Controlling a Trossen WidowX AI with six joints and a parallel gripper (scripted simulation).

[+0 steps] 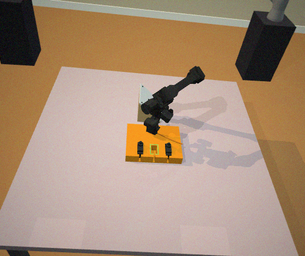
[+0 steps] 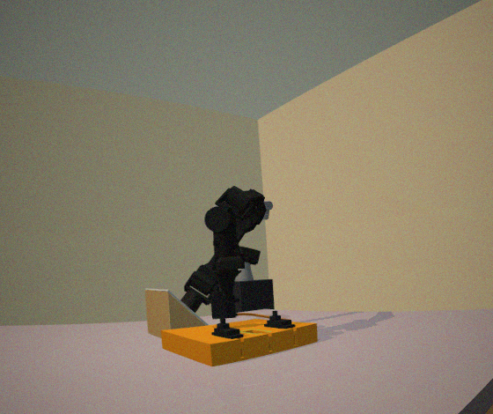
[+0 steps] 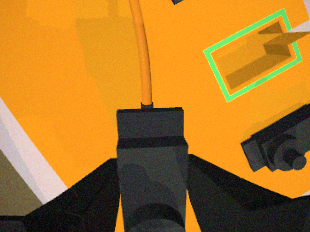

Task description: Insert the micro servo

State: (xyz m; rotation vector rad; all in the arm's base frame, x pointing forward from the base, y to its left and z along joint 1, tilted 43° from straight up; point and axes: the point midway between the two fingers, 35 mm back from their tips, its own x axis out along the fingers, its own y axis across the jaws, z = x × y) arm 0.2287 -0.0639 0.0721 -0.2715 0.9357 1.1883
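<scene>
My gripper (image 1: 153, 132) (image 2: 224, 315) (image 3: 152, 165) is shut on the loose black micro servo (image 3: 150, 129), above the orange deck (image 1: 136, 133) (image 2: 184, 335) (image 3: 90, 63) and behind the marked pocket. The servo's round boss faces the wrist camera; its lower body is hidden. Its orange cable (image 1: 169, 138) (image 2: 253, 314) (image 3: 142, 58) runs toward the right in the top view. The empty pocket (image 1: 154, 147) (image 3: 250, 65) has a green outline, with its notch toward the deck's front edge. In the wrist view the servo's long side is turned well away from the pocket's long side.
Two seated black servos flank the pocket: the left one (image 1: 140, 148) (image 2: 226, 330) (image 3: 280, 143) and the right one (image 1: 168, 148) (image 2: 278, 321), both with upright shafts. A wedge-shaped block (image 1: 144, 95) (image 2: 158, 312) with a pale sloping face stands behind the deck.
</scene>
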